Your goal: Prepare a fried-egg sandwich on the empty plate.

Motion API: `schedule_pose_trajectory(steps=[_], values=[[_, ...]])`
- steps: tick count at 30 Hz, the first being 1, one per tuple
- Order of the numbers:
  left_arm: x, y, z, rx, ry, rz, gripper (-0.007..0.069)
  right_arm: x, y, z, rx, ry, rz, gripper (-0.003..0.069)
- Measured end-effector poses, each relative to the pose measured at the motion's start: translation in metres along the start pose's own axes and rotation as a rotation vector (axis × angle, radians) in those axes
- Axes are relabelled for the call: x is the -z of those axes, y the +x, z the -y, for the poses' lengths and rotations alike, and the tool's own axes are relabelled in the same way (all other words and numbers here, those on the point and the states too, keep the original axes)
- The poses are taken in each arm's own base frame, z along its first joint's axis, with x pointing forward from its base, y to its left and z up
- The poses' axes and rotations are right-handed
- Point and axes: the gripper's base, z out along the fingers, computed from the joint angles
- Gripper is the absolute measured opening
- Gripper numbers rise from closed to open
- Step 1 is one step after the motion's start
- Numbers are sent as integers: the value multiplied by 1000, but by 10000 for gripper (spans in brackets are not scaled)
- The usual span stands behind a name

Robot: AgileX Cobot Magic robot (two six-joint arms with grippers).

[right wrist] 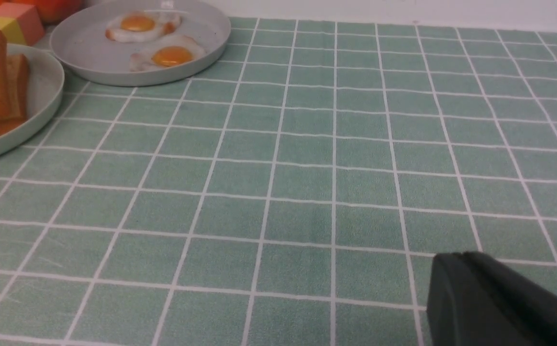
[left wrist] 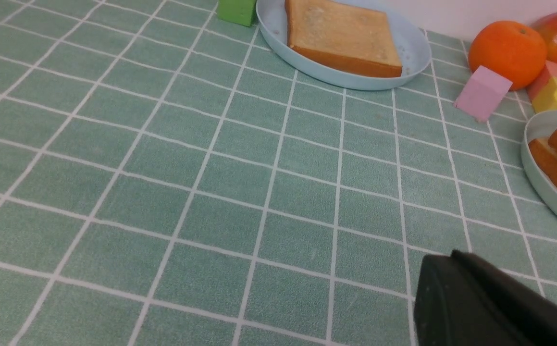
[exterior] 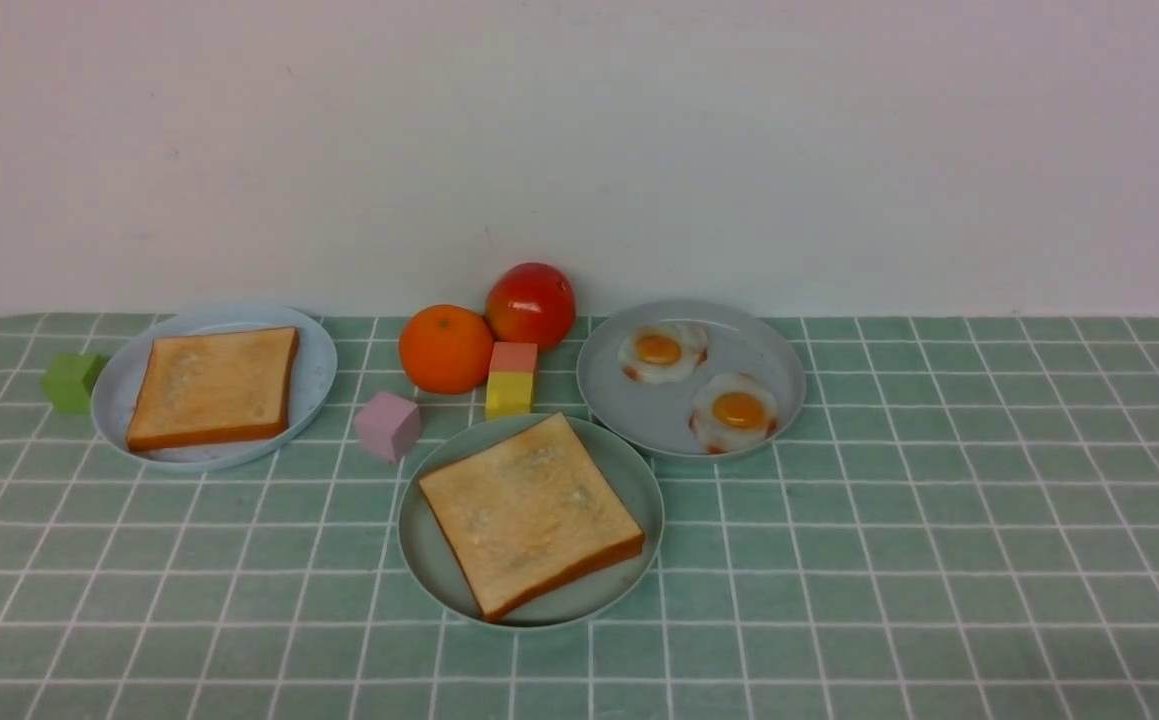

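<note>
the sandwich (exterior: 531, 513) lies on the green plate (exterior: 425, 556) — two toast slices stacked. left gripper (left wrist: 456, 257) and right gripper (right wrist: 461, 259) — both closed together, holding nothing.

Neither arm shows in the front view, and each wrist view catches only the black tip of its own gripper, the left gripper (left wrist: 456, 283) and the right gripper (right wrist: 465, 283), both closed, holding nothing, poised above the checked tablecloth.

no readable text, labels, numbers or signs anywhere.
</note>
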Motion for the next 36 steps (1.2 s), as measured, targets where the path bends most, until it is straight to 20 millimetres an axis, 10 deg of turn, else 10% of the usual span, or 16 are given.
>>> schedule_pose_trajectory(steps=[36], values=[[0, 0, 0, 2, 0, 0, -6, 0, 0, 0, 0, 0, 0, 35]])
